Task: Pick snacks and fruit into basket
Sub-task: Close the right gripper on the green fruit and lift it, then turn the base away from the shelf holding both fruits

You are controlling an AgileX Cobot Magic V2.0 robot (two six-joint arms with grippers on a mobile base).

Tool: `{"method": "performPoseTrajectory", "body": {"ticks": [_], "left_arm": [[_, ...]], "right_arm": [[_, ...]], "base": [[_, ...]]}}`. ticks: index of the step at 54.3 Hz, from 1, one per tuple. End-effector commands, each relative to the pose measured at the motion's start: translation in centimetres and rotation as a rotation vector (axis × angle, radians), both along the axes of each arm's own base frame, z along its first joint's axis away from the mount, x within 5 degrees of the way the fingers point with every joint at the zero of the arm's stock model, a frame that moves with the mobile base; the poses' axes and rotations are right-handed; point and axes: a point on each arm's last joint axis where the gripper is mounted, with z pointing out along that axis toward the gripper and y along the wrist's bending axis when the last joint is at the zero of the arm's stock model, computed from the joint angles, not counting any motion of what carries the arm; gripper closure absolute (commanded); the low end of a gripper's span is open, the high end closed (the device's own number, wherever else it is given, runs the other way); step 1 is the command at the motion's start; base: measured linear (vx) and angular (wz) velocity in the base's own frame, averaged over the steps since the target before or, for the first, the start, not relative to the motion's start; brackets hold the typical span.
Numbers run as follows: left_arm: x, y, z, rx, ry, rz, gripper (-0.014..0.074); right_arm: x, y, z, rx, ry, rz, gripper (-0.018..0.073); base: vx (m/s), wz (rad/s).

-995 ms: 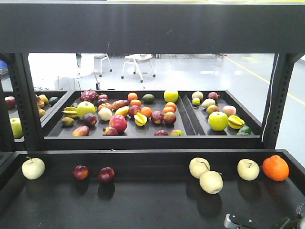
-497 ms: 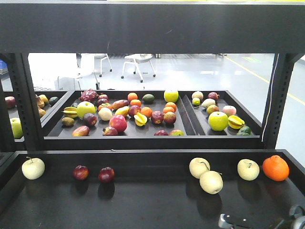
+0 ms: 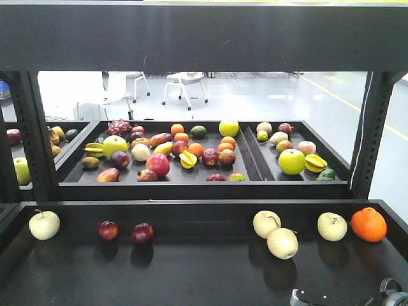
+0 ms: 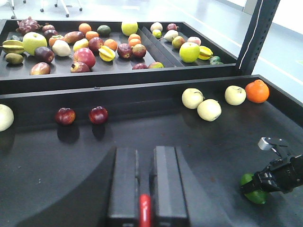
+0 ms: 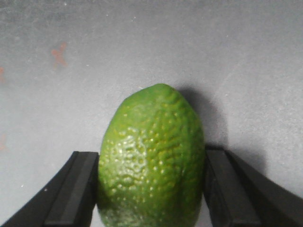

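A bright green fruit (image 5: pixel 151 156) with pebbly, bumpy skin stands on end on the dark tray floor (image 5: pixel 71 71). My right gripper (image 5: pixel 151 163) is shut on it, one black finger against each side. In the left wrist view the same fruit (image 4: pixel 254 195) shows at the lower right, half hidden under the right gripper (image 4: pixel 277 175). My left gripper (image 4: pixel 146 153) hangs over the near middle of the tray with its fingers close together and nothing between them. The snacks and the basket are out of view.
On the near tray lie three pale apples (image 3: pixel 266 223) (image 3: pixel 282 243) (image 3: pixel 332 226), an orange (image 3: pixel 368 224), two dark red fruits (image 3: pixel 108 230) (image 3: pixel 142 233) and another pale apple (image 3: pixel 44 224). A rear tray (image 3: pixel 159 186) holds several mixed fruits. A shelf beam (image 3: pixel 204 38) runs overhead, with posts (image 3: pixel 375 127) at the sides.
In the front view the right gripper has slid a little left and sunk lower at the bottom right corner. The loose fruits have not moved.
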Motion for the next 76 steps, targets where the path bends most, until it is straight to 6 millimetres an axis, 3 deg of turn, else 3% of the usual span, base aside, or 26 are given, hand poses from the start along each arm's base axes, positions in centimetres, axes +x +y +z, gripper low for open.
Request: {"method": "performPoseTrajectory", "body": {"ticks": [1, 8, 15, 21, 34, 41, 49, 59, 65, 76], "left_arm": [[-0.1, 0.0, 1.6, -0.045, -0.104, 0.005, 0.0605], [-0.1, 0.0, 1.6, -0.045, -0.104, 0.005, 0.0605], [-0.1, 0.0, 1.6, -0.045, -0.104, 0.005, 0.0605], [-0.1, 0.0, 1.6, -0.045, -0.104, 0.005, 0.0605], [-0.1, 0.0, 1.6, -0.045, -0.104, 0.005, 0.0605], [-0.1, 0.0, 1.6, -0.045, -0.104, 0.005, 0.0605], [-0.1, 0.0, 1.6, -0.045, -0.104, 0.005, 0.0605], [-0.1, 0.0, 1.6, -0.045, -0.104, 0.005, 0.0605], [-0.1, 0.0, 1.6, -0.045, -0.104, 0.005, 0.0605], [-0.1, 0.0, 1.6, -0.045, -0.104, 0.005, 0.0605]], "right_arm": [[1.0, 0.2, 3.8, 0.021, -0.108, 0.024, 0.0573], [0.8, 0.5, 7.2, 0.044, -0.183, 0.075, 0.0571], [0.0, 0.9, 12.6, 0.095, -0.294, 0.115, 0.0569], [-1.9, 1.2, 18.0, 0.152, -0.401, 0.171, 0.0568], [-8.4, 0.6, 29.2, 0.197, -0.68, 0.174, 0.0568], [-13.2, 0.0, 33.5, 0.213, -0.801, 0.155, 0.0568], [-18.7, -0.9, 35.2, 0.231, -0.9, 0.11, 0.0568], [-23.9, -1.9, 35.0, 0.268, -1.016, 0.04, 0.0568], [-25.4, -2.2, 35.0, 0.279, -1.061, 0.014, 0.0568], [-25.8, -2.2, 34.8, 0.28, -1.056, 0.03, 0.0568]], "base": [[0.0, 0.0], [0.0, 0.0], [0.0, 0.0], [0.0, 0.0], [0.0, 0.0], [0.0, 0.0], [0.0, 0.0], [0.0, 0.0], [0.0, 0.0], [0.0, 0.0]]}}
